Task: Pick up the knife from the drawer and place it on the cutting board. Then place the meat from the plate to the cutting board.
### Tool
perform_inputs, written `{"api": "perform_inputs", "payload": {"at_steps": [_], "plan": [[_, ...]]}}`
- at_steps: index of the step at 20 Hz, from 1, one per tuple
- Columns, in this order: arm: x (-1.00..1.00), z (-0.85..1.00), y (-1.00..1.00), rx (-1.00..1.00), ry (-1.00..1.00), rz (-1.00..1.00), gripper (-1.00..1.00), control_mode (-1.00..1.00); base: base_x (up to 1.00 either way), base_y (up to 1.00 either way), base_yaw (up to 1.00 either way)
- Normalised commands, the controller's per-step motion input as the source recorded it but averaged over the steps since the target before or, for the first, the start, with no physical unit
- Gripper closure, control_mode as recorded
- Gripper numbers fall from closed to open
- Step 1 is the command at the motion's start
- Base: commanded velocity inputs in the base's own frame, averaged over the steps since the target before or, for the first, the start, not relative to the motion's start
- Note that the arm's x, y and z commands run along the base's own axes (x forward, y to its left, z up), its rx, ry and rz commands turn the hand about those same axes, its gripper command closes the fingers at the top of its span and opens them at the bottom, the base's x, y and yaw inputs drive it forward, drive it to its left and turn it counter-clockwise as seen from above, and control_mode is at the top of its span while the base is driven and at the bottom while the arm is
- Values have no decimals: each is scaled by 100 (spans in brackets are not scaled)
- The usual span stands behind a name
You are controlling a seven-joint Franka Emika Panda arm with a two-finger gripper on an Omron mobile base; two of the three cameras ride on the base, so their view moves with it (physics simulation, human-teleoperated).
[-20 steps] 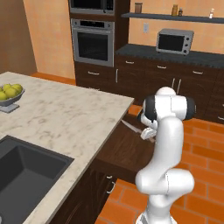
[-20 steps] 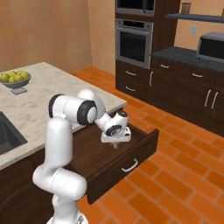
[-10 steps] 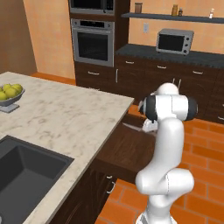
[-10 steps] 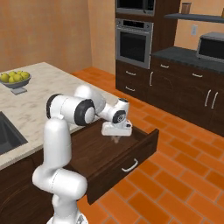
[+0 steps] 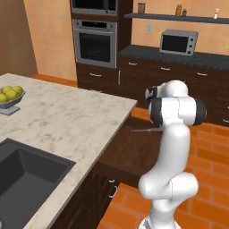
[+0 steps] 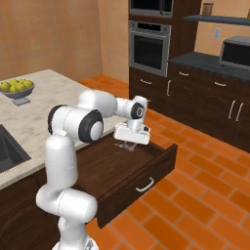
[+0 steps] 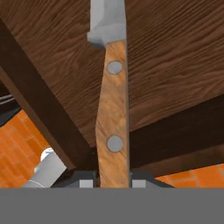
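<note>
The gripper is clamped on the knife by its stiff, light wooden handle, blade pointing away over the drawer — a sensible, non-slippery hold.

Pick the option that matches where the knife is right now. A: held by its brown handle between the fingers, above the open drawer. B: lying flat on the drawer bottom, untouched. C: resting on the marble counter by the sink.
A: the knife has its handle clamped between the fingers, with the drawer floor beneath it.
</note>
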Motion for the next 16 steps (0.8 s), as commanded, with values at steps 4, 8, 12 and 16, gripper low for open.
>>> {"api": "perform_inputs", "payload": {"at_steps": [4,8,12,16], "plan": [[-100,63,29,-3,-27,0,100,-100,0,0,0],[-100,69,53,-11,-61,0,100,-100,0,0,0],[-100,84,57,-12,-57,1,100,-100,0,0,0],[-100,68,48,-7,-47,2,100,-100,0,0,0]]}}
